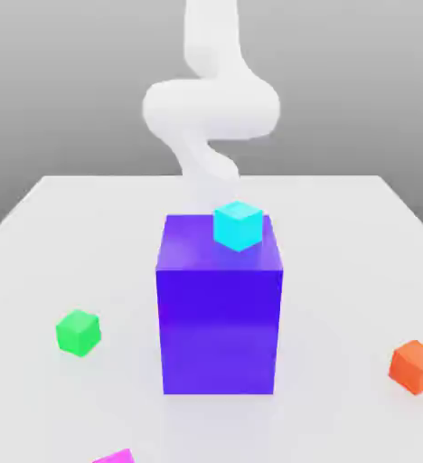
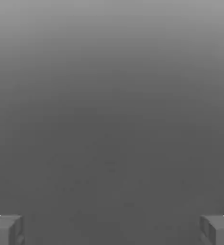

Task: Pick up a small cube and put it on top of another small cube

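A: How is the gripper [image 2: 112,229] seen?

B: In the hand view its two grey fingertips [image 2: 6,229] are set far apart at the picture's edges, spread wide, with nothing held between them. Only a plain grey ground is seen beyond them.

A: And the arm?

B: In the exterior view the white arm [image 1: 211,108] is seen curled behind the blue block [image 1: 220,312], raised well above the table [image 1: 342,244].

A: What is placed around it?

B: The blue block is stood upright near the table's middle. A cyan cube [image 1: 239,225] is set on its top, toward the back right corner as that view shows it. The block is placed between the arm and the table's near edge.

A: Where are the task's cubes?

B: The green cube [image 1: 78,332] is found on the table at the exterior view's left, well apart from the block. The pink cube [image 1: 116,457] is cut off by the lower edge, nearer the camera than the green one. An orange cube [image 1: 416,365] is seen at the far right.
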Motion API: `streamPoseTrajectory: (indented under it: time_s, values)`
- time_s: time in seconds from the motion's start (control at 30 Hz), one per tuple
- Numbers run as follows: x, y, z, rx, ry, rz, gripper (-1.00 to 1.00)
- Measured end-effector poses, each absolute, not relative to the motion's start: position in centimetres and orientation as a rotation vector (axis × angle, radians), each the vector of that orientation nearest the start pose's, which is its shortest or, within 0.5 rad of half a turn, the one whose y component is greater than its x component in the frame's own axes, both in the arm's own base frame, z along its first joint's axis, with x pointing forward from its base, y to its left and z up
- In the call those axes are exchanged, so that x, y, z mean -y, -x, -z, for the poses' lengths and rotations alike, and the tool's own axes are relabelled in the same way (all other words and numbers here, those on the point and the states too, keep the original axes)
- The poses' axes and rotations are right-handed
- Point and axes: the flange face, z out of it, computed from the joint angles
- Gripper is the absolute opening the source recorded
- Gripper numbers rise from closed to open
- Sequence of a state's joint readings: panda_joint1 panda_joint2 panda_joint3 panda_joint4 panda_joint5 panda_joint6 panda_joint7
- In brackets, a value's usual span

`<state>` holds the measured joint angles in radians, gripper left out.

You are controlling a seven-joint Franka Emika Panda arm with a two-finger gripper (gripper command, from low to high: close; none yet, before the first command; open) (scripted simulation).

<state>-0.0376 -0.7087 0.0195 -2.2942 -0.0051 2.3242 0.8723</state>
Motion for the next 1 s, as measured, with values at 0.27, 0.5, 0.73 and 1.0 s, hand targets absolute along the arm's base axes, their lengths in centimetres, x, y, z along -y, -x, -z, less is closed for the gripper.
streamPoseTrajectory:
  time_s: [0.27, 0.5, 0.73, 1.0]
  values:
    - [2.9, -47.0, -57.7, -1.562, 2.369, 0.725, 0.00]
    - [5.8, -52.2, -46.7, -1.896, 2.258, 0.514, 0.00]
    - [8.9, -54.6, -34.5, -2.218, 2.086, 0.291, 0.00]
    - [10.9, -54.0, -20.3, -2.535, 1.840, 0.027, 0.00]
